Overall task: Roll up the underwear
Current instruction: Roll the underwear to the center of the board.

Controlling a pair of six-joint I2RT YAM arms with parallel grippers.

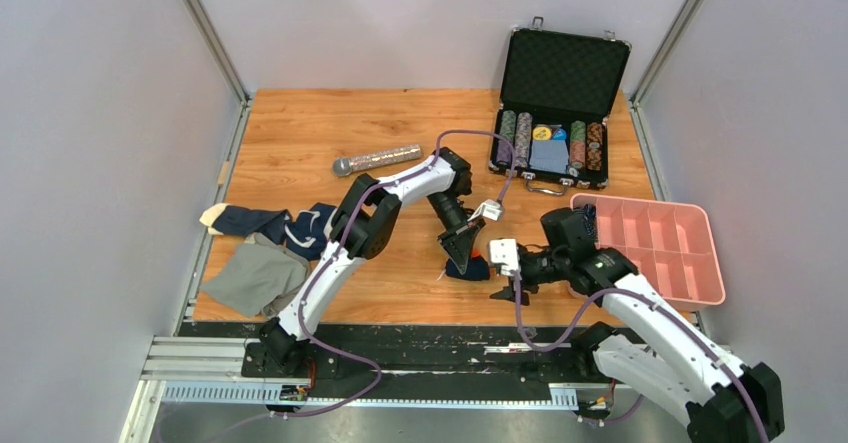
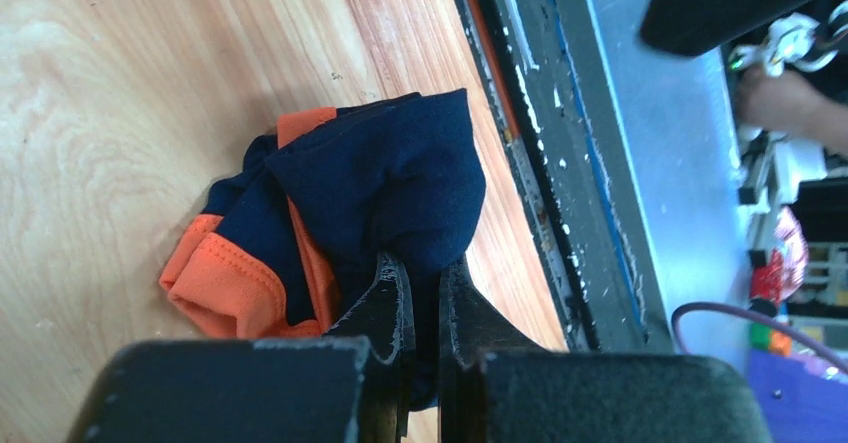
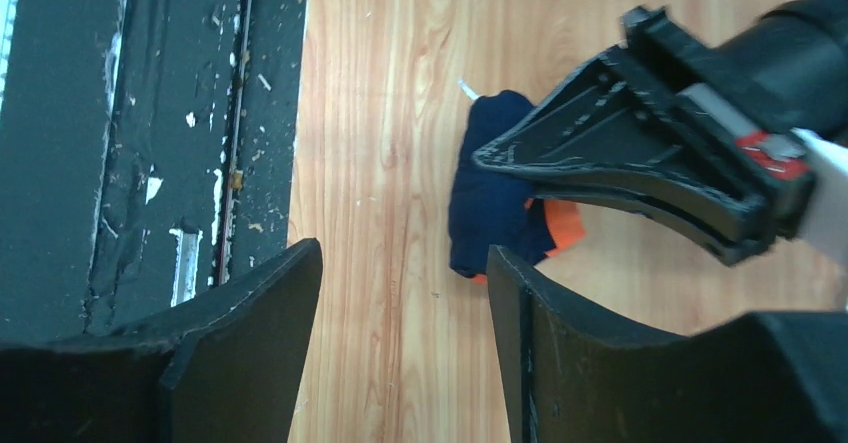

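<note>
While the underwear (image 2: 390,178) is gripped by the closed left end effector (image 2: 422,268), the right end effector (image 3: 402,253) is seen open, empty.

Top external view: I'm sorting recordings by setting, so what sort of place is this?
Probably a robot lab test cell: plain grey wall panels enclose the wooden tabletop, a black metal mounting rail lines its near edge, and unrelated props lie around, like an open black poker-chip case.
</note>
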